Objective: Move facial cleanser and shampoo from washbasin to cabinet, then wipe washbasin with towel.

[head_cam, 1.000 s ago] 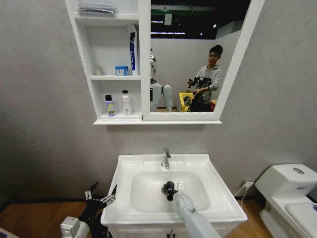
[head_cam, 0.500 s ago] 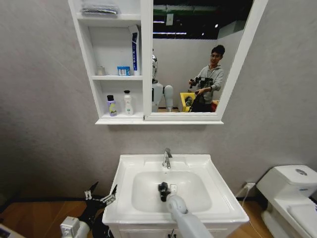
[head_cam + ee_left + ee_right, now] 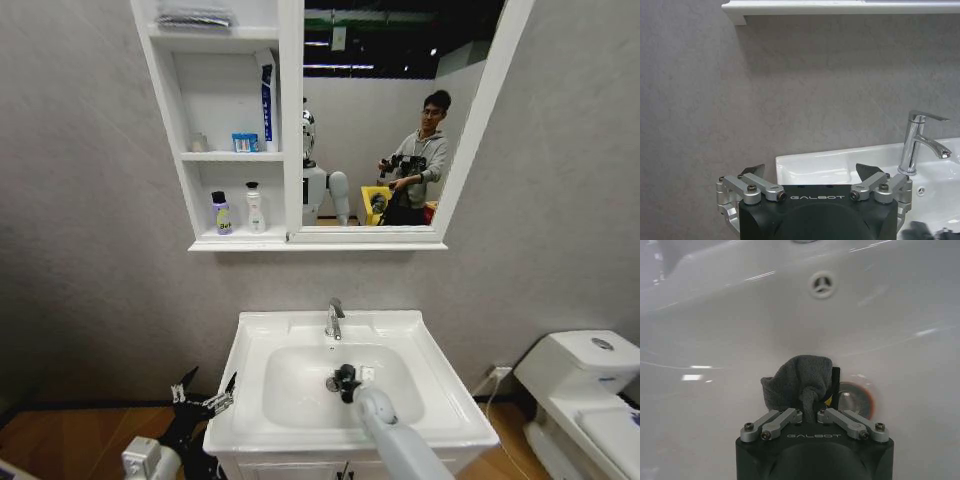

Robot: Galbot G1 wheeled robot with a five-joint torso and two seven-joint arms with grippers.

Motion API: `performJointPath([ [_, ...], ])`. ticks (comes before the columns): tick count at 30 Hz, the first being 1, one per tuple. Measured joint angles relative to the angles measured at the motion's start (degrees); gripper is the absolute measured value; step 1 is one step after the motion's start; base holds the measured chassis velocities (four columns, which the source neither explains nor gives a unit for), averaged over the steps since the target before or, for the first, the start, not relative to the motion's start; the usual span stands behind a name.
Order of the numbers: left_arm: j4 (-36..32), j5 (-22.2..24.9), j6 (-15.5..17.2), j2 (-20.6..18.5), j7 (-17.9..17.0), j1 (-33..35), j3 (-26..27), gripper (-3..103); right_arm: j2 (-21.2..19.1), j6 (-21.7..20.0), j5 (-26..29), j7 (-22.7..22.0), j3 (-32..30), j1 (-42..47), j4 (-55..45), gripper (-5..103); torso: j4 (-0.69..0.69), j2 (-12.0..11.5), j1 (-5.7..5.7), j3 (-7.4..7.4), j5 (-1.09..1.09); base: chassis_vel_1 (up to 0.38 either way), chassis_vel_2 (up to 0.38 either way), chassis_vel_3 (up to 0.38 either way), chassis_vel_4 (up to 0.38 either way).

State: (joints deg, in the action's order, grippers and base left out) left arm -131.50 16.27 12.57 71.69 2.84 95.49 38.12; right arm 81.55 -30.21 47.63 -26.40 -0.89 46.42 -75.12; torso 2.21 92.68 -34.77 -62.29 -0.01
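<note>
Two bottles stand on our cabinet (image 3: pixel 290 120), low shelf, left of the mirror: one with a purple label (image 3: pixel 221 214), one white (image 3: pixel 256 207). We judge the moving part of the task done and the wiping in hand.

Item, washbasin (image 3: pixel 290 428): white, oval bowl, chrome tap (image 3: pixel 334 319) at the far rim, overflow hole (image 3: pixel 822 283) on the far wall of the bowl, red-ringed drain (image 3: pixel 856 398) at the bottom.

Item, towel (image 3: pixel 796 386): dark grey, bunched, pinched by our right hand (image 3: pixel 810 405) with its fingers drawn close on the cloth. It sits in the bowl, just left of the drain and touching or nearly touching the ceramic; we cannot tell which.

Item, left hand (image 3: pixel 812 181): parked low beside the near left corner of the washbasin, fingers spread wide, holding nothing.

Item, toilet (image 3: pixel 585 390): right of the washbasin, no part of this work.

Notes on doing the wipe well, as we judge it:
- Keep the cloth pressed flat enough that the towel, not the metal fingertips, meets the ceramic.
- Sweep in overlapping passes from the far wall toward the near side, then left and right slopes, so no band is missed.
- Hold the pinch firm; a bunched cloth may drag out of the fingers on a wet, curved surface.
- Steer clear of the tap, and lift slightly over the drain ring so the cloth does not snag.
- Finish on the flat rim around the bowl.
</note>
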Motion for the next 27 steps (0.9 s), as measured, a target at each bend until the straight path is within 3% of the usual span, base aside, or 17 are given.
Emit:
performJointPath([
  [4,0.00,0.00,0.00,0.00,0.00,0.00,0.00,100,5.27,0.29,3.89,0.08,4.13,-0.98,-0.91,8,-0.02,0.00,0.00,0.00,0.00,0.000,0.000,0.000,0.000],
  [6,0.00,0.00,0.00,0.00,0.00,0.00,0.01,100,5.66,0.27,4.02,0.08,4.35,-1.01,-1.14,8,-0.02,0.00,0.00,0.01,-0.01,0.000,0.000,0.000,0.000],
  [9,0.00,0.00,0.00,0.00,0.00,0.00,0.01,100,5.31,0.08,-0.38,-0.36,3.83,-0.36,-0.69,8,-0.05,0.00,0.01,0.00,0.04,0.000,0.000,0.000,0.000],
  [11,0.00,0.00,0.00,0.00,0.00,0.01,0.01,100,3.18,0.15,-4.76,-1.38,1.30,0.88,-0.36,8,-0.03,0.00,0.00,0.00,0.01,0.000,0.000,0.000,0.000],
  [18,0.00,0.00,0.00,0.00,0.00,0.00,0.01,100,-2.61,2.38,-10.91,-2.23,-4.85,3.85,-1.87,8,-0.01,0.00,0.01,0.00,0.02,0.000,0.000,0.000,0.000],
  [20,0.00,0.00,0.00,0.00,0.00,0.00,0.00,100,-5.28,4.06,-14.51,-0.95,-7.83,5.74,-4.38,8,0.00,0.00,0.00,0.00,0.03,0.000,0.000,0.000,0.000],
  [25,0.00,0.00,0.00,0.00,0.00,0.00,0.01,100,-9.13,5.65,-16.38,-0.10,-10.70,8.54,-10.96,8,-0.01,0.00,0.00,0.00,0.03,0.000,0.000,0.000,0.000],
  [27,0.00,0.00,0.00,0.00,0.00,0.00,0.00,100,-10.60,8.74,-18.60,1.15,-13.84,10.58,-16.27,8,0.00,0.00,0.00,0.01,0.01,0.000,0.000,0.000,0.000],
])
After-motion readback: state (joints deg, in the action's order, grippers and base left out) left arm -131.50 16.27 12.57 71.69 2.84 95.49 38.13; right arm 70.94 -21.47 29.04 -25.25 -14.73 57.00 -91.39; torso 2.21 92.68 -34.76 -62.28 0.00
